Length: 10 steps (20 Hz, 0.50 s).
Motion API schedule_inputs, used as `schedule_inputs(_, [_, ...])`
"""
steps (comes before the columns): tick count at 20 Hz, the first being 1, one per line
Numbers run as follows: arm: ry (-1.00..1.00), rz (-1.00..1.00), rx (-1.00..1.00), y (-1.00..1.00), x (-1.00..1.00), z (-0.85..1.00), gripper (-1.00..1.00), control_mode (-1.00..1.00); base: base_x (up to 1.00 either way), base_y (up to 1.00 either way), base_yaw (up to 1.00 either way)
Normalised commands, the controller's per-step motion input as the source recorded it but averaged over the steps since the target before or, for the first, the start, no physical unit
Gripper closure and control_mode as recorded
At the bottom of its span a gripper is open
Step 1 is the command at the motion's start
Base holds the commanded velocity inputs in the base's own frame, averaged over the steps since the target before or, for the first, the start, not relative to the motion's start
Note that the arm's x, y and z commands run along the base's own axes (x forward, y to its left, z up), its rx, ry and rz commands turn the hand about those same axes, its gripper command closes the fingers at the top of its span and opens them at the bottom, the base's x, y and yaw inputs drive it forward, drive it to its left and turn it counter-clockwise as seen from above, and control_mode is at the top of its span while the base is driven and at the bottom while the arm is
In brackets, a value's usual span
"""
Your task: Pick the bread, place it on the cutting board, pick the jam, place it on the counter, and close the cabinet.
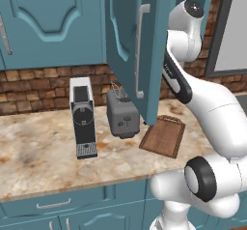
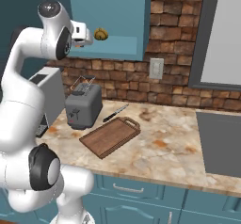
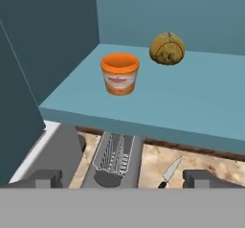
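Note:
The cabinet door [image 1: 126,40] stands swung open, its long silver handle [image 1: 140,50] facing me. On the cabinet shelf [image 3: 191,102] the orange jam [image 3: 120,74] stands near the front edge. The round tan bread [image 3: 167,49] lies behind it, to its right, and also shows in the right base view [image 2: 100,34]. My gripper [image 3: 123,179] hangs open and empty just in front of the shelf and a little above it. Its fingertips [image 3: 45,178] are spread wide. The dark-brown cutting board [image 2: 110,136] lies bare on the counter [image 2: 164,148] below.
A grey toaster [image 2: 84,106] stands directly under the cabinet, with a knife [image 2: 115,113] beside it behind the board. A coffee machine [image 1: 83,118] is left of the toaster. A dark sink [image 2: 221,143] is set into the counter at right. The open door [image 1: 126,40] hangs close to my arm's left.

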Motion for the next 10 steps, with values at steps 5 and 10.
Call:
schedule_inputs(5, [-0.04,0.03,0.0,0.04,0.34,-0.13,-1.0,-1.0,0.0,0.0,0.0])
schedule_inputs(10, [-0.06,0.02,0.0,0.0,0.33,-0.13,-1.0,-1.0,0.0,0.0,0.0])
